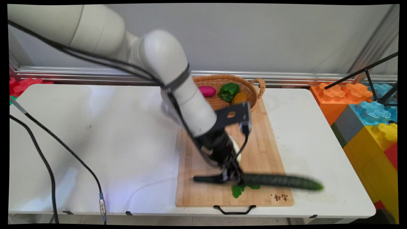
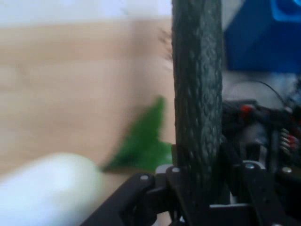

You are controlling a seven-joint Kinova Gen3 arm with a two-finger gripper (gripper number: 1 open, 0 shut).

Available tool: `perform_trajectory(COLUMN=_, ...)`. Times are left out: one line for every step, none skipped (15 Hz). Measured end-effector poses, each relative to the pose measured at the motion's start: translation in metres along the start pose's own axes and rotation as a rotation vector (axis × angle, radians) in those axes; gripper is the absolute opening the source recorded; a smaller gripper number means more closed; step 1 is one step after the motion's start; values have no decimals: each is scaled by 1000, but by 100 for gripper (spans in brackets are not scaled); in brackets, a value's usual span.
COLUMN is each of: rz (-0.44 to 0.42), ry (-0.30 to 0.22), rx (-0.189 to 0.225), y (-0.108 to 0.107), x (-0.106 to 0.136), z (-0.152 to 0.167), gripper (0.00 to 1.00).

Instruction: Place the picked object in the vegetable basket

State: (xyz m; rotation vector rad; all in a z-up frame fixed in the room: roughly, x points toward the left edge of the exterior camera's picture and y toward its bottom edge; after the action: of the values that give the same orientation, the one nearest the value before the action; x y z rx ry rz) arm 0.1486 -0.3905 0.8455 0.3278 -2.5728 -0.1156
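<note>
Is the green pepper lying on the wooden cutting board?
No, the green pepper lies in the wicker basket at the board's far end.

Dark green bumpy cucumber (image 1: 279,181), black gripper (image 1: 231,174). Light wood board (image 1: 264,149), tan wicker basket (image 1: 219,83). Green pepper (image 1: 229,91), magenta vegetable (image 1: 207,91).

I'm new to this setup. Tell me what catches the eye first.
The end effector grips a long dark green cucumber near one end, over the near part of a wooden cutting board. Behind the board, a wicker basket holds a green pepper.
</note>
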Motion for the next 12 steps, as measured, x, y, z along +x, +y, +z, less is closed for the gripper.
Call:
perform_trajectory(rz=9, ry=24, rx=37, y=-11, x=7, z=-10, gripper=0)
perform_trajectory(rz=16, ry=43, rx=75, y=-22, x=12, z=-19, gripper=0)
perform_trajectory(rz=19, ry=53, rx=102, y=-30, x=15, z=-25, gripper=0)
perform_trajectory(rz=22, ry=68, rx=154, y=-45, x=18, z=-35, gripper=0)
perform_trajectory(rz=22, ry=76, rx=185, y=-53, x=19, z=-42, gripper=0)
perform_trajectory(rz=19, ry=82, rx=225, y=-64, x=20, z=-49, gripper=0)
perform_trajectory(rz=12, ry=88, rx=282, y=-80, x=19, z=-59, gripper=0)
perform_trajectory(rz=1, ry=89, rx=341, y=-97, x=15, z=-69, gripper=0)
perform_trajectory(rz=-5, ry=88, rx=379, y=-108, x=13, z=-75, gripper=0)
perform_trajectory(rz=-9, ry=86, rx=411, y=-120, x=10, z=-80, gripper=0)
perform_trajectory(rz=-9, ry=82, rx=446, y=-133, x=6, z=-83, gripper=0)
perform_trajectory(rz=-10, ry=80, rx=471, y=-143, x=1, z=-85, gripper=0)
